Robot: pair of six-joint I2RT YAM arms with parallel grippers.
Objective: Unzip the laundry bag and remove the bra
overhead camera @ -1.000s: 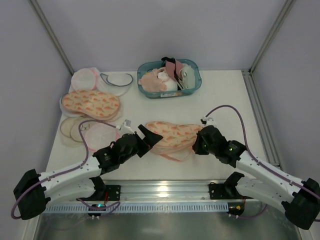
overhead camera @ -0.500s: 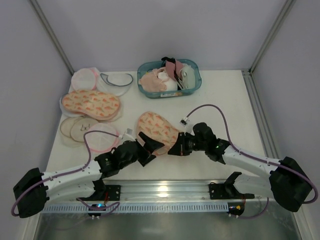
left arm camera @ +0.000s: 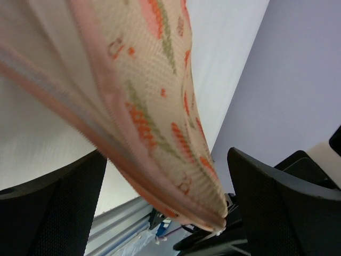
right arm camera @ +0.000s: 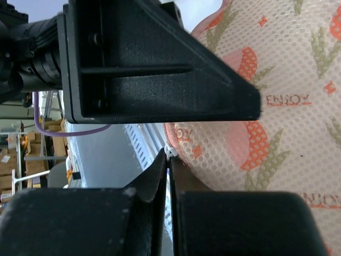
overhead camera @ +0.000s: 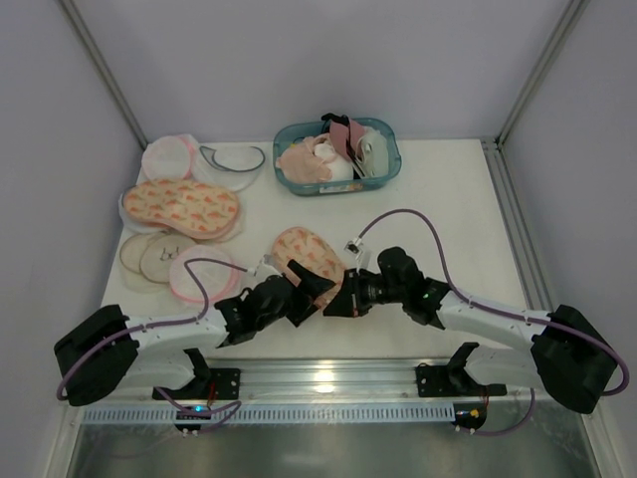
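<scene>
The peach carrot-print laundry bag (overhead camera: pixel 307 255) hangs smooth from my right gripper over the middle of the table. My left gripper (overhead camera: pixel 305 292) is open, and its fingers (left arm camera: pixel 53 208) straddle the bag's pink-edged near end (left arm camera: pixel 160 133) without pinching it. From the right, my right gripper (overhead camera: pixel 339 303) meets that same end. It is shut on the small white zipper pull (right arm camera: pixel 170 152) at the bag's (right arm camera: pixel 266 106) edge. A finger of the left gripper crosses the top of the right wrist view. The bra is hidden.
A teal basket (overhead camera: pixel 390 169) of pink and white garments stands at the back. At the left lie a second peach carrot-print bag (overhead camera: pixel 181 207), round white mesh pouches (overhead camera: pixel 169 155) and flat round pads (overhead camera: pixel 149 257). A metal rail (overhead camera: pixel 328 380) runs along the near edge.
My right gripper has swept left along the bag, holding the zipper pull. The bag has swung from crosswise to slanting. My left gripper has come down at the bag's near end.
</scene>
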